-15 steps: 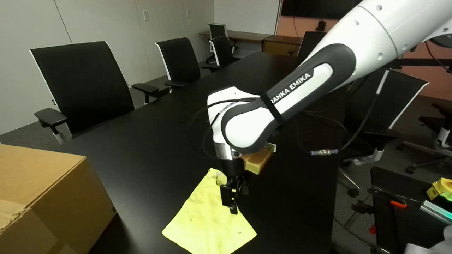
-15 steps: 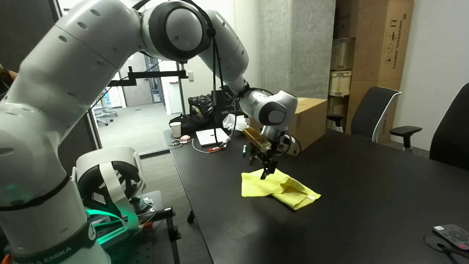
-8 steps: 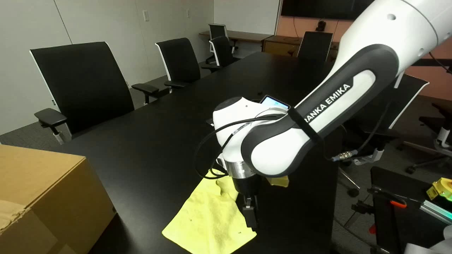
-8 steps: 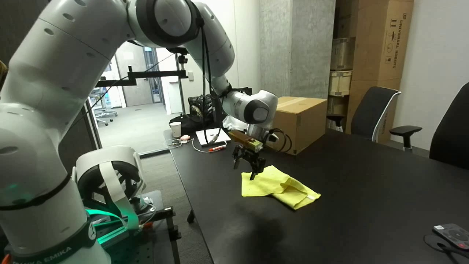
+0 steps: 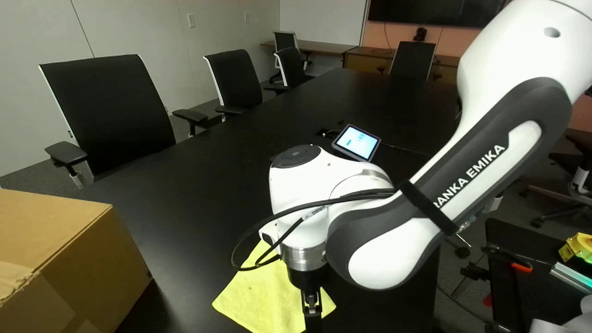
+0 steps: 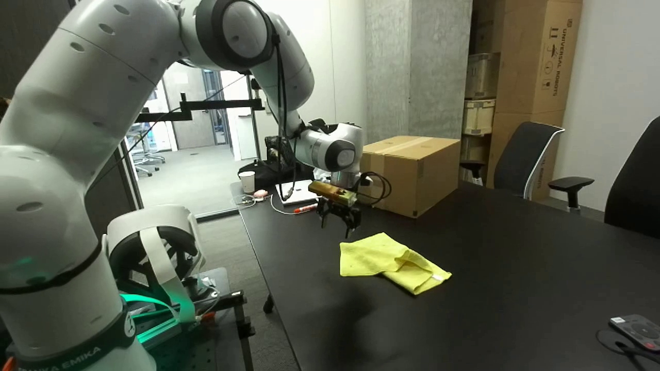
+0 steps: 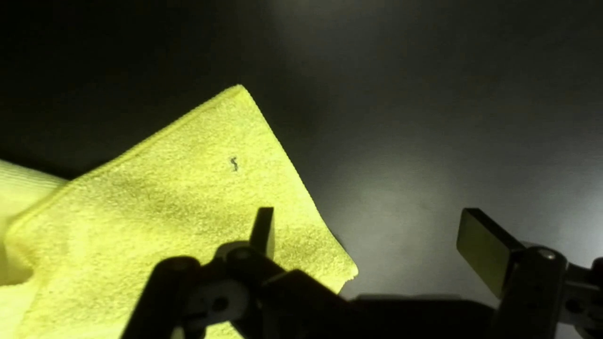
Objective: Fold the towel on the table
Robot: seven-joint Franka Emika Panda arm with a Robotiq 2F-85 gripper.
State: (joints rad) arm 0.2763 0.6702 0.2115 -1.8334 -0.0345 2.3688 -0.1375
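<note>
Claw (image 7: 367,221): spread, pinching nothing, hovering astride edge of towel (image 7: 179,207) in wrist view | towel: layered on table (image 6: 495,268), nearer than cardboard box (image 6: 407,180) in an exterior view | risk: likely closing on air this far right, undoing layers if catching only one

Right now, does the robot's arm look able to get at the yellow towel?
Probably yes. The fingers stand open and hold nothing, and no object lies on the towel. They hang above the table, so they would likely need to come down first.
</note>
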